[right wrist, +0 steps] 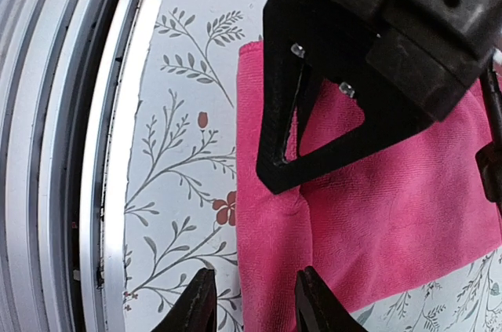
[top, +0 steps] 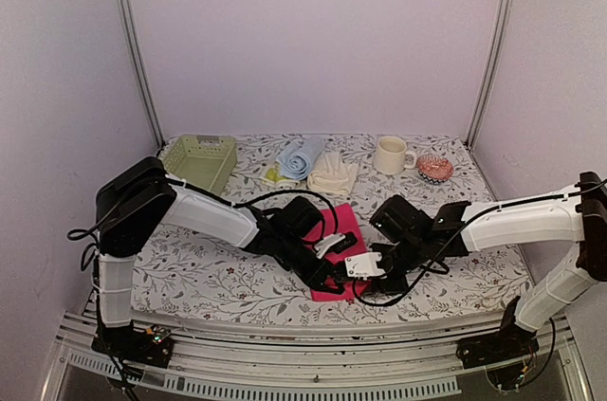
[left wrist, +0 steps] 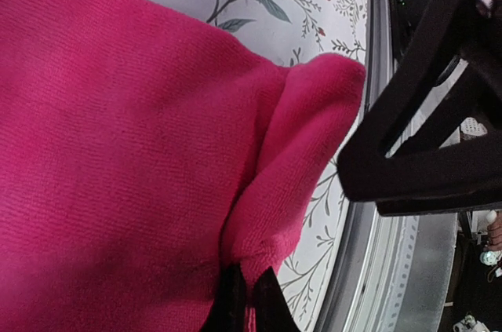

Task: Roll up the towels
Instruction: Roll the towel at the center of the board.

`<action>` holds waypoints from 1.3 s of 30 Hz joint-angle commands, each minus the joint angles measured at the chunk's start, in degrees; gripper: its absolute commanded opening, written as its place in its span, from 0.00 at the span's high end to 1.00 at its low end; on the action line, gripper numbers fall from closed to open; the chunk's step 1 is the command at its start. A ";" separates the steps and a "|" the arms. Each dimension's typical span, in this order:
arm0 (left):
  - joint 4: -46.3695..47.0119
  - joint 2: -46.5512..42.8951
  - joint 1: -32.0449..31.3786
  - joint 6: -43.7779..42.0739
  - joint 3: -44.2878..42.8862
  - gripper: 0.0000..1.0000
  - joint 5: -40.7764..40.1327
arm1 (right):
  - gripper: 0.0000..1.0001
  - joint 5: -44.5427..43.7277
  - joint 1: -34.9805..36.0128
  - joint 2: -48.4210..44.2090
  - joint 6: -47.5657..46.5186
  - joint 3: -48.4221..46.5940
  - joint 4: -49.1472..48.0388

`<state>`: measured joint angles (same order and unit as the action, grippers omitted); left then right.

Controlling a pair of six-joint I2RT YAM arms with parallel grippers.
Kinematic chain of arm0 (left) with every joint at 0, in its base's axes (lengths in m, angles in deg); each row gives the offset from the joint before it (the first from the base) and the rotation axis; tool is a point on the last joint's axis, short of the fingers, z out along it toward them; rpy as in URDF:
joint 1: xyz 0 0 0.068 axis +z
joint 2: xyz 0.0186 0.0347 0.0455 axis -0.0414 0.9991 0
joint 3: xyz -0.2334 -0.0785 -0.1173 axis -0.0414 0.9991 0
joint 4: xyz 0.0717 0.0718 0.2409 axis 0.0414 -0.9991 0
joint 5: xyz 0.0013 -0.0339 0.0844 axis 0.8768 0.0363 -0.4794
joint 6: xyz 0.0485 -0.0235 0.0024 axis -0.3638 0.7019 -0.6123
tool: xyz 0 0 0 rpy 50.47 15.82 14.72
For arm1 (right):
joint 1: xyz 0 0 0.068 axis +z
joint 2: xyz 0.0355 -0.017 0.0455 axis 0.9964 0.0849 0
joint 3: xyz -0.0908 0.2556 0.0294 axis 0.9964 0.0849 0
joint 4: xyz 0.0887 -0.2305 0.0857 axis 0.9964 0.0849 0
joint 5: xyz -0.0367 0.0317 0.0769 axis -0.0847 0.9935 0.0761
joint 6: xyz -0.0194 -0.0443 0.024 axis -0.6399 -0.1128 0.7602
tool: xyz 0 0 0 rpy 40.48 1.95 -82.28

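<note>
A hot pink towel (top: 343, 223) lies flat near the table's front edge, between the two arms. My left gripper (top: 334, 277) is shut, pinching a raised fold at the towel's near corner (left wrist: 302, 151); its thin black tips (left wrist: 249, 275) meet on the cloth. My right gripper (top: 360, 283) is open just beside it, its jaws (right wrist: 256, 273) straddling the towel's edge (right wrist: 271, 230) without gripping. At the back lie a rolled light blue towel (top: 301, 156), a bunched cream-white towel (top: 333, 174) and a pale yellow-green towel (top: 274, 175) peeking out under the blue one.
A pale green mesh basket (top: 201, 159) stands at the back left. A cream mug (top: 390, 154) and a small pink patterned dish (top: 435, 169) stand at the back right. The metal front rail (right wrist: 102, 151) runs close to both grippers.
</note>
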<state>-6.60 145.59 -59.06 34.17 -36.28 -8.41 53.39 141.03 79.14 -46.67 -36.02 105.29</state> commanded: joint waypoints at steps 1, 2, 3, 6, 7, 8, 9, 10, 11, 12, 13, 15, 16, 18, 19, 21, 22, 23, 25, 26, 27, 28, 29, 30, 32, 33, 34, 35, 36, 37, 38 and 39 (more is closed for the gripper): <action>-3.39 2.78 1.02 1.60 1.69 1.00 -0.12 | 0.63 -4.95 1.75 2.46 -0.81 1.35 -5.59; -3.30 2.79 1.10 1.69 1.69 1.00 0.04 | 0.63 -5.01 1.90 2.85 -0.83 1.49 -5.89; -3.17 2.81 1.16 1.78 1.69 1.00 0.07 | 0.63 -5.06 2.12 3.16 -0.83 1.70 -6.20; -3.11 2.88 1.39 1.86 1.63 1.00 0.35 | 0.64 -5.63 2.58 4.21 -0.96 2.57 -7.30; -3.11 2.87 1.48 1.88 1.68 1.00 0.40 | 0.65 -6.05 2.66 4.79 -1.00 2.79 -7.49; -3.16 2.80 1.57 1.86 1.69 1.00 0.45 | 0.65 -6.55 2.76 5.34 -1.01 3.00 -7.60; -3.12 2.82 1.62 1.88 1.77 1.00 0.53 | 0.65 -7.08 2.75 5.73 -1.07 3.20 -7.91; -3.07 2.80 1.74 1.92 1.90 1.00 0.61 | 0.65 -7.53 2.79 6.08 -1.17 3.55 -8.30; -2.83 2.72 1.87 2.07 2.10 1.00 0.77 | 0.65 -7.80 2.73 6.46 -1.31 3.80 -8.52; -2.58 2.63 1.92 2.20 2.31 1.00 0.92 | 0.65 -7.91 2.80 6.98 -1.48 3.98 -8.65; -2.18 2.48 2.07 2.42 2.61 1.00 1.16 | 0.65 -7.96 2.74 7.38 -1.65 4.18 -8.77; -1.33 1.91 2.25 2.68 3.18 1.00 1.65 | 0.65 -8.04 2.75 8.41 -1.92 4.49 -9.04; -0.90 1.61 2.35 2.75 3.46 1.00 1.82 | 0.67 -8.09 2.79 9.15 -2.09 4.53 -9.11; -0.45 0.67 2.45 2.56 4.06 1.00 2.01 | 0.73 -8.30 2.79 10.49 -2.55 4.76 -9.32; -0.35 -0.44 2.46 2.06 4.49 0.98 1.80 | 0.79 -8.09 2.77 11.16 -2.71 4.79 -9.14; 0.30 -3.27 2.46 0.98 6.20 0.92 0.76 | 0.89 -5.67 2.68 11.55 -3.01 4.19 -7.01; 0.58 -5.35 2.42 0.30 7.49 0.88 -0.58 | 0.92 -3.49 2.63 11.45 -3.10 3.63 -5.11; 1.00 -8.35 2.43 -0.11 9.05 0.85 -2.36 | 0.93 -1.02 2.62 11.29 -3.03 3.05 -3.04; 2.71 -14.12 2.44 -0.27 13.25 0.80 -6.43 | 0.95 4.94 2.43 10.90 -2.88 1.49 1.36; 4.30 -17.26 2.41 0.19 15.99 0.77 -8.62 | 0.96 8.09 2.13 10.98 -2.73 0.59 3.35; 6.31 -20.82 2.33 0.75 19.30 0.74 -10.91 | 0.96 11.23 1.58 11.55 -2.45 -0.57 5.75; 8.64 -24.34 2.06 1.29 22.33 0.72 -13.91 | 0.97 13.81 0.83 12.41 -2.38 -1.91 7.87; 10.62 -27.69 1.54 1.69 26.70 0.69 -16.86 | 0.97 16.50 0.05 13.50 -2.33 -3.23 10.02; 12.56 -31.02 0.39 1.31 29.69 0.64 -21.68 | 0.97 19.41 -1.41 14.72 -2.70 -4.75 12.31; 13.85 -36.89 -5.59 -3.03 34.09 0.60 -33.14 | 0.97 25.21 -4.27 18.17 -3.61 -8.51 16.93; 14.86 -39.06 -8.79 -5.47 36.14 0.60 -38.71 | 0.97 27.88 -5.96 20.51 -3.96 -10.94 19.39; 16.02 -40.84 -11.92 -7.27 37.86 0.60 -43.26 | 0.97 30.29 -7.37 23.34 -4.79 -13.15 22.14; 16.87 -42.07 -14.36 -8.74 39.40 0.60 -47.21 | 0.97 32.36 -8.85 26.17 -5.32 -15.61 25.64; 17.36 -42.60 -16.50 -9.88 40.27 0.61 -50.02 | 0.97 34.21 -10.17 28.78 -5.89 -17.70 28.11; 17.10 -42.63 -18.13 -10.96 40.27 0.63 -51.64 | 0.97 35.83 -11.21 31.44 -7.06 -19.84 30.56; 16.50 -42.24 -19.65 -12.26 39.58 0.64 -52.79 | 0.97 37.28 -12.05 33.71 -7.81 -22.22 32.77; 15.92 -41.53 -21.95 -14.53 38.30 0.65 -53.72 | 0.97 37.79 -12.53 36.91 -8.70 -25.06 34.73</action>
<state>6.98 103.49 -75.75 27.68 2.88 -47.89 83.35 131.24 107.11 -51.54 -55.02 126.20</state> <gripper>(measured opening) 0.364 0.074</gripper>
